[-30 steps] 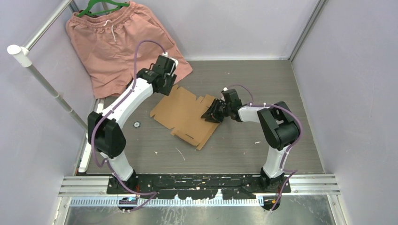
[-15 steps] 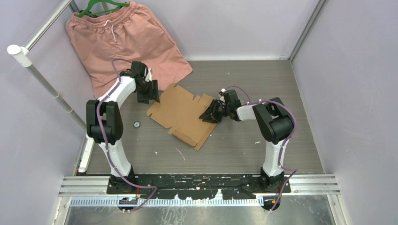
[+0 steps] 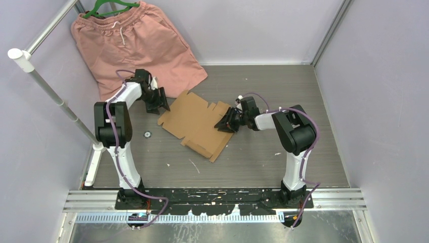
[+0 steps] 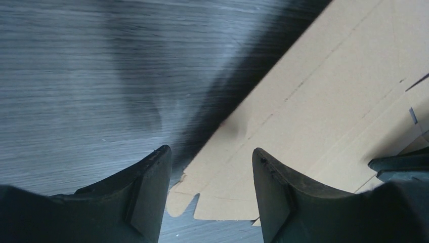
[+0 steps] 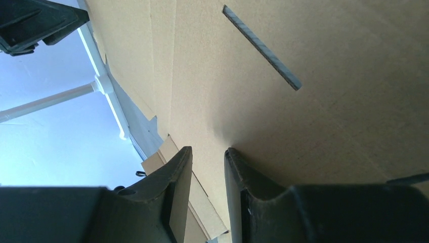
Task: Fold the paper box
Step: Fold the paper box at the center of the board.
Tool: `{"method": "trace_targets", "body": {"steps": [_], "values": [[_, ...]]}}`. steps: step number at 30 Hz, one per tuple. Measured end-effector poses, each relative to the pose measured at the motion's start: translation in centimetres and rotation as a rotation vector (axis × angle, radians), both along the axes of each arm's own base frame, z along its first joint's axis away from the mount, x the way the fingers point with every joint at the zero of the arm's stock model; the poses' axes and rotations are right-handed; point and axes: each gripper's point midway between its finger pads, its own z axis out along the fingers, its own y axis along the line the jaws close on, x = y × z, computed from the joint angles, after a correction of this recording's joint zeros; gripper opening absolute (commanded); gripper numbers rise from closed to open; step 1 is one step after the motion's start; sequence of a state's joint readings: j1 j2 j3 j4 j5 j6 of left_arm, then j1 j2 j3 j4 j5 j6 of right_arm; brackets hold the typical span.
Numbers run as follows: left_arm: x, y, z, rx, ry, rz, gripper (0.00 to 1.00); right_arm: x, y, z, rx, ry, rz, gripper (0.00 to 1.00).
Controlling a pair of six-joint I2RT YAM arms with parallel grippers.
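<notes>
The paper box (image 3: pixel 195 121) is a flat brown die-cut cardboard sheet lying on the grey table. My left gripper (image 3: pixel 164 104) is open and low at the sheet's far left corner. In the left wrist view the left gripper (image 4: pixel 210 152) has its jaws wide apart, with the sheet's notched corner (image 4: pixel 329 91) between and beyond them, untouched. My right gripper (image 3: pixel 222 125) is at the sheet's right edge. In the right wrist view the right gripper (image 5: pixel 208 150) has its jaws a little apart with nothing between them, and the sheet's upper face fills much of the frame.
Salmon-pink shorts (image 3: pixel 134 45) on a green hanger lie at the back left, close behind the left gripper. A white pole (image 3: pixel 45 86) slants along the left side. A small round object (image 3: pixel 147 134) lies on the table left of the sheet. Walls close in on both sides.
The left arm swung from above the sheet's far corner to the left and down beside its left corner. The sheet slid slightly left with the right gripper, which stayed part open.
</notes>
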State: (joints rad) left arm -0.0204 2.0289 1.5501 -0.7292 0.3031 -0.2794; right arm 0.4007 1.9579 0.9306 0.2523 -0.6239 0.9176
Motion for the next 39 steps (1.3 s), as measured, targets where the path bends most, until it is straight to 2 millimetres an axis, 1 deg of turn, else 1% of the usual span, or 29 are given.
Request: {"method": "trace_targets", "body": {"steps": [5,9,11,21,26,30,33,36,39], "values": [[0.4,1.2,-0.5,-0.019,0.008,0.041,0.6,0.1,0.1,0.0,0.004,0.001,0.007,0.38],[1.0,1.0,-1.1,-0.093,0.025,0.052,0.6,0.1,0.1,0.0,0.003,0.0,0.009,0.38],[1.1,0.6,-1.7,-0.141,0.044,0.052,0.6,0.1,0.1,0.1,0.002,0.0,0.01,0.39],[0.7,-1.8,-1.2,-0.309,0.069,0.009,0.6,0.0,0.2,0.1,0.004,0.001,0.016,0.39],[0.7,-2.2,-0.9,-0.333,0.057,-0.017,0.59,0.1,0.2,0.0,0.013,0.005,0.022,0.39],[0.6,-2.6,-0.5,-0.356,0.049,-0.032,0.58,0.1,0.2,0.1,0.018,0.008,0.026,0.39],[0.2,-3.1,0.0,-0.37,0.047,-0.043,0.58,0.0,0.2,0.0,0.021,0.01,0.027,0.39],[0.0,-3.4,1.1,-0.382,0.029,-0.054,0.58,0.1,0.2,0.1,0.026,0.011,0.029,0.39],[0.1,-3.6,2.8,-0.393,-0.007,-0.066,0.58,0.1,0.2,0.1,0.028,0.012,0.029,0.39]]}}
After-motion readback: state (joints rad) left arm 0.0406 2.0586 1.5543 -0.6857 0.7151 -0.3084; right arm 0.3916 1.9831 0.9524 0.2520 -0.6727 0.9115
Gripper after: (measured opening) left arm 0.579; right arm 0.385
